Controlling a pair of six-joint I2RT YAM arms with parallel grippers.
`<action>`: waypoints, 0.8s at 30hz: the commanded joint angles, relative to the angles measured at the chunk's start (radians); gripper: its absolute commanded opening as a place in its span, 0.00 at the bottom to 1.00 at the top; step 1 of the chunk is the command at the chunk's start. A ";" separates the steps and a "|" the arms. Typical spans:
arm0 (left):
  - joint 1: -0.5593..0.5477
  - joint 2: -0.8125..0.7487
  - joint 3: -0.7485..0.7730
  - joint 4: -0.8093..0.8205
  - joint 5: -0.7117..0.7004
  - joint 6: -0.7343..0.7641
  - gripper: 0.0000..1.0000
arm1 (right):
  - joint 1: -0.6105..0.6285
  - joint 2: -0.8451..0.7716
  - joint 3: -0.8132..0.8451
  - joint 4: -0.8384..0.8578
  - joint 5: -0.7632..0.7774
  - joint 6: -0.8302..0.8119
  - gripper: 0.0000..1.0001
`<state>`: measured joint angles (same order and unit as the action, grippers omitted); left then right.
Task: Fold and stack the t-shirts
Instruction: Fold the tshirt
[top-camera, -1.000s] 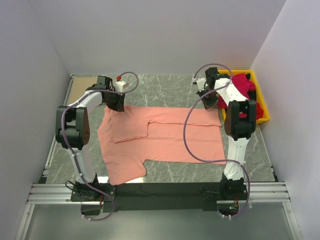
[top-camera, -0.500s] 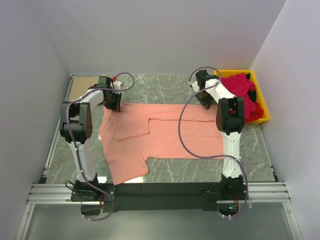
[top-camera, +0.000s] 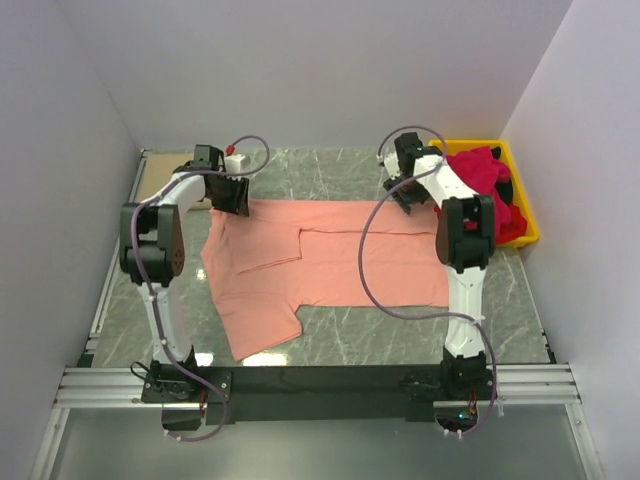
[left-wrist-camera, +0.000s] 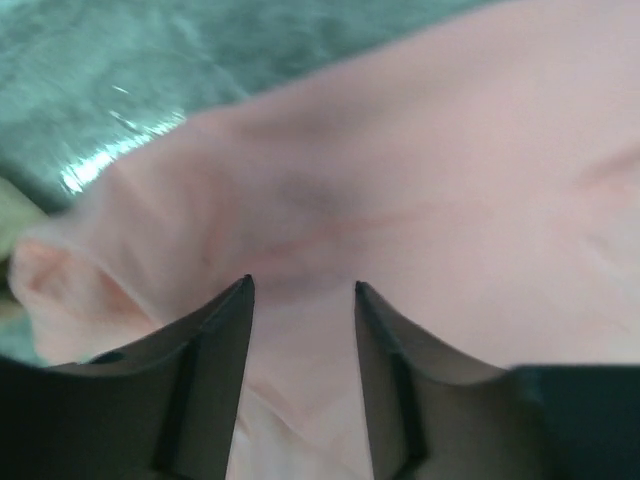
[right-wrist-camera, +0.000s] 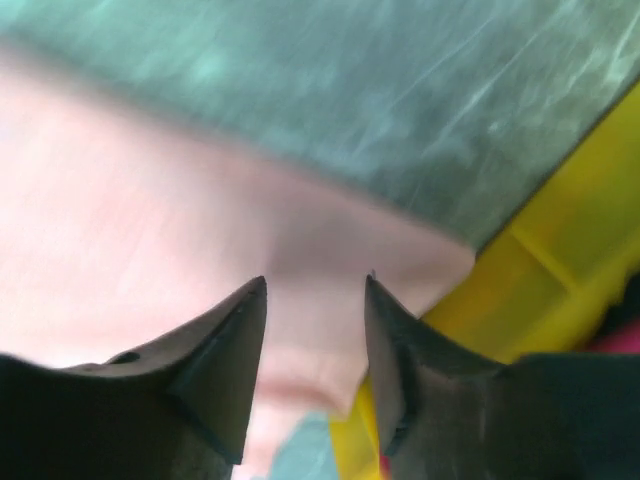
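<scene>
A grey marbled tabletop (top-camera: 340, 170) fills the space between white walls. A salmon-pink t-shirt (top-camera: 340, 265) lies spread flat across its middle, running sideways from left to right. One short sleeve sticks out from the shirt's near left corner. A layer of the shirt's far part is folded over onto itself, and its edge shows as a stepped line.

Just past the shirt's far right corner sits a yellow bin (top-camera: 527, 228). Crimson-red t-shirts (top-camera: 480, 170) are heaped in it and spill over its rim. In the right wrist view, the pink shirt's corner reaches up to the bin's wall.

Two white and black arms rise from beyond the shirt's near edge. The left arm (top-camera: 150, 250) bends around the shirt's left side, and the right arm (top-camera: 462, 240) crosses over its right side.

The left claw (left-wrist-camera: 300, 285) sits over the shirt's far left corner. Its fingers are apart, with pink cloth showing through the gap. The right claw (right-wrist-camera: 315, 280) sits over the shirt's far right corner. Its fingers are also spread apart, and they clamp nothing.
</scene>
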<state>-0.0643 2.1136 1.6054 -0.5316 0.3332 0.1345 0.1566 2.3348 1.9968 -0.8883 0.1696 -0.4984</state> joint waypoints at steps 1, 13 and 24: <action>0.006 -0.228 -0.050 0.015 0.188 0.086 0.52 | -0.005 -0.239 -0.068 -0.020 -0.148 -0.037 0.65; 0.115 -0.685 -0.419 -0.392 0.400 0.571 0.56 | -0.012 -0.813 -0.745 -0.097 -0.318 -0.250 0.56; 0.119 -1.009 -0.771 -0.421 0.247 0.706 0.56 | -0.011 -1.098 -1.237 0.044 -0.185 -0.351 0.42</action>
<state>0.0540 1.1496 0.8722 -0.9478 0.6128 0.7712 0.1497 1.3048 0.8341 -0.9329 -0.0723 -0.7975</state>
